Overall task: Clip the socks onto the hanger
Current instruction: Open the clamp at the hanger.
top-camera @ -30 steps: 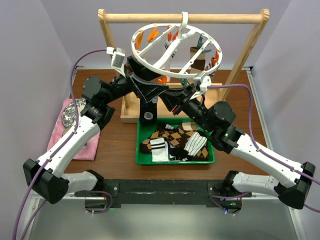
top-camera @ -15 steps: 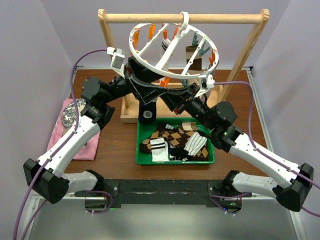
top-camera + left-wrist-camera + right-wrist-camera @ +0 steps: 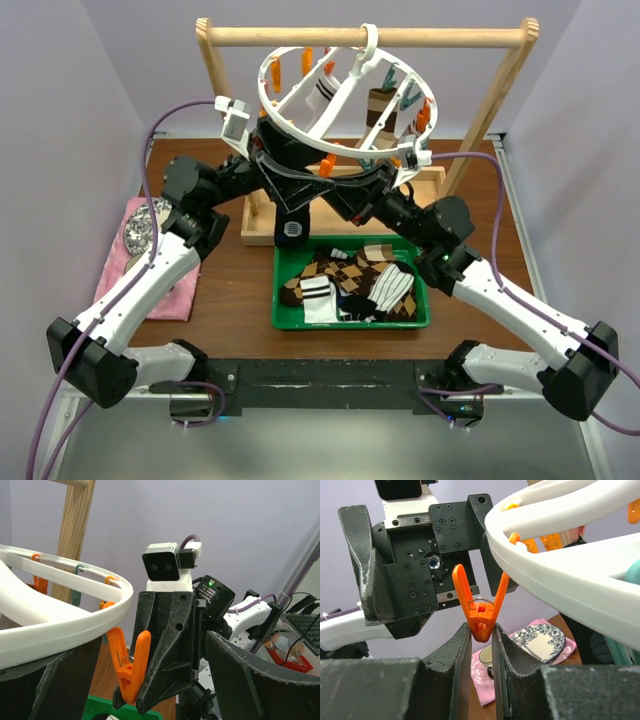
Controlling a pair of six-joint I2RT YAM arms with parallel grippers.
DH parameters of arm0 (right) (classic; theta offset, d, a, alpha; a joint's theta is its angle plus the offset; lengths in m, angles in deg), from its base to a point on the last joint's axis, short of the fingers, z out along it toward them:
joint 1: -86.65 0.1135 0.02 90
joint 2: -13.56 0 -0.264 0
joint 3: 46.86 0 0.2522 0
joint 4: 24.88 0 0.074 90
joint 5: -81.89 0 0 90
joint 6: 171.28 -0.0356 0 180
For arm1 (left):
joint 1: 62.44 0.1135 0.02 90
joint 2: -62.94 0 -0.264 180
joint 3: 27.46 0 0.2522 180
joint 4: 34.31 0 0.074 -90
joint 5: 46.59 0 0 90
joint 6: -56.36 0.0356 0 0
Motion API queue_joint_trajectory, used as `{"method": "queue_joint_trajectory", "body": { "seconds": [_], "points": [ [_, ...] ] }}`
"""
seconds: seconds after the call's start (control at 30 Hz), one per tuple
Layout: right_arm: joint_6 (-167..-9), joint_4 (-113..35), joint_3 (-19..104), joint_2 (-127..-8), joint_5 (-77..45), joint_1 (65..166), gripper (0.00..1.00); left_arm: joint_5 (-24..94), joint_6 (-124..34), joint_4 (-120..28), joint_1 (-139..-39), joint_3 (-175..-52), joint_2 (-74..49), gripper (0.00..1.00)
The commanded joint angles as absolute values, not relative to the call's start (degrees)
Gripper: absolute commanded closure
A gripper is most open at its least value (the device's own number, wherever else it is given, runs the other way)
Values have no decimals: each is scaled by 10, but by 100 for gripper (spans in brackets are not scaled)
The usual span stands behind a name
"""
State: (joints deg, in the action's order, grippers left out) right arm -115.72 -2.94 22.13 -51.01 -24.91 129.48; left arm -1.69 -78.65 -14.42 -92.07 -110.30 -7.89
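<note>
The hanger (image 3: 268,95), a white ring with orange and teal pegs, hangs tilted from the wooden bar. A striped sock (image 3: 322,95) and a brown sock (image 3: 380,108) hang clipped on it. More socks (image 3: 350,280) lie in the green tray. My right gripper (image 3: 481,632) is shut on the lower end of an orange peg (image 3: 480,607) that hangs from the ring (image 3: 560,580). My left gripper (image 3: 155,645) stands wide open just under the ring (image 3: 60,630). It faces the right gripper, with that peg (image 3: 132,670) between its fingers in view, and it holds nothing.
The green tray (image 3: 350,324) sits at the front centre. The wooden frame (image 3: 360,37) stands behind it on a base. At the left, a pink cloth (image 3: 165,290) carries a patterned plate (image 3: 140,228) and a cup (image 3: 486,656).
The ring has kept about the same tilt while my right gripper turned in place with the orange peg. The left gripper narrowed slightly and stayed in place.
</note>
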Motion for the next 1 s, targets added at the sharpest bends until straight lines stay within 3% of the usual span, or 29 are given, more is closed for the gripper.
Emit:
{"method": "queue_joint_trajectory", "body": {
  "seconds": [0.0, 0.23, 0.4, 0.7, 0.8, 0.83, 0.87, 0.97],
  "points": [
    [-1185, -3, 235, -518, -303, 1290, 86, -15, -788, -117, -918, -1098, -65, 12],
    [-1197, 6, 236, -525, -334, 1281, 87, -18, -782, -121, -918, -1112, -80, 24],
    [-1209, 16, 229, -526, -352, 1272, 88, -25, -777, -116, -918, -1128, -90, 39],
    [-1227, 25, 233, -534, -380, 1258, 88, -26, -771, -106, -918, -1125, -94, 51],
    [-1218, 11, 234, -531, -376, 1258, 83, -26, -767, -102, -918, -1123, -92, 67],
    [-1210, 4, 235, -530, -375, 1257, 81, -26, -764, -100, -918, -1122, -90, 76],
    [-1207, -3, 236, -529, -371, 1256, 74, -24, -763, -100, -917, -1122, -89, 81],
    [-1190, -29, 240, -524, -365, 1256, 72, -18, -756, -97, -918, -1121, -88, 100]
  ]
}}
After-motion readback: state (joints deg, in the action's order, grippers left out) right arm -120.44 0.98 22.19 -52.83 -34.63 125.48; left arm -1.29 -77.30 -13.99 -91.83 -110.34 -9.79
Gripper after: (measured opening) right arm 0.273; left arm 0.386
